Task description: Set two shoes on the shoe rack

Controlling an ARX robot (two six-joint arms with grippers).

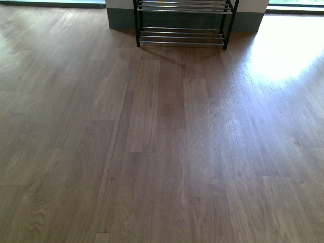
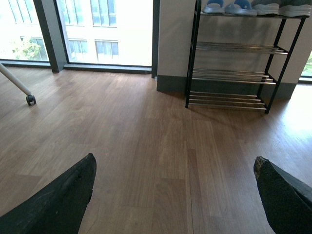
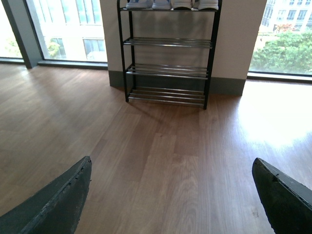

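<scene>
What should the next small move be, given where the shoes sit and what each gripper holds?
Probably none beyond parking both arms: the pale blue slide slippers and grey knit sneakers already sit on the top tier of the black-framed chrome-rod shoe rack. The left gripper and right gripper are open and empty, and no shoe shows on the wooden floor.

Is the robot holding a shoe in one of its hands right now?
No. Both tools are open with only bare floor between their fingers. The slippers and sneakers sit on the top tier of the rack, far from both arms.
</scene>
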